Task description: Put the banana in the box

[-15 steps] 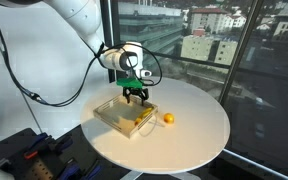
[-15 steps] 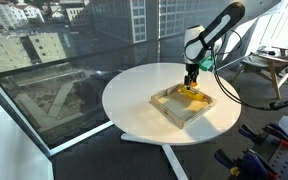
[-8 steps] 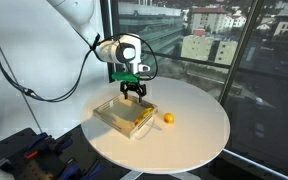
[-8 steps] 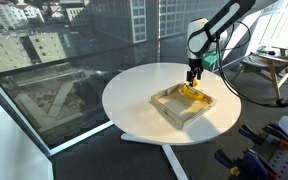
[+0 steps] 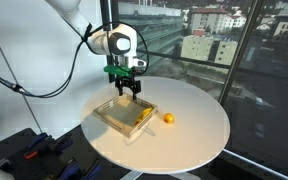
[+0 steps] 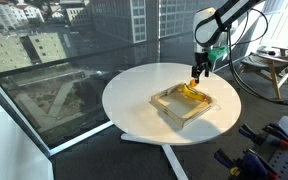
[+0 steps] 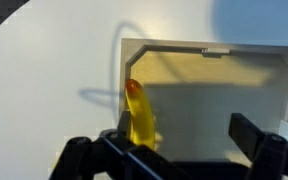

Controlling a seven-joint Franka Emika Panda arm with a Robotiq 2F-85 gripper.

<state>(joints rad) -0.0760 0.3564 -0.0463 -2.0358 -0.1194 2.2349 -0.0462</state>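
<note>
**Gripper open, banana in the box**

The gripper (image 5: 130, 93) hangs just above the box (image 5: 116, 113), jaws spread wide and holding nothing — in the wrist view they touch neither box nor fruit. Below it the banana (image 7: 139, 118) lies inside the box, near the wall facing a small orange fruit (image 5: 168, 118) just outside. Both rest on a round white table (image 5: 194, 135) — tall windows (image 5: 234, 60) behind show city buildings.

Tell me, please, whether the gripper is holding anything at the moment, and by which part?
Nothing is held: the gripper hangs open above the box, and the banana lies inside it.
</note>
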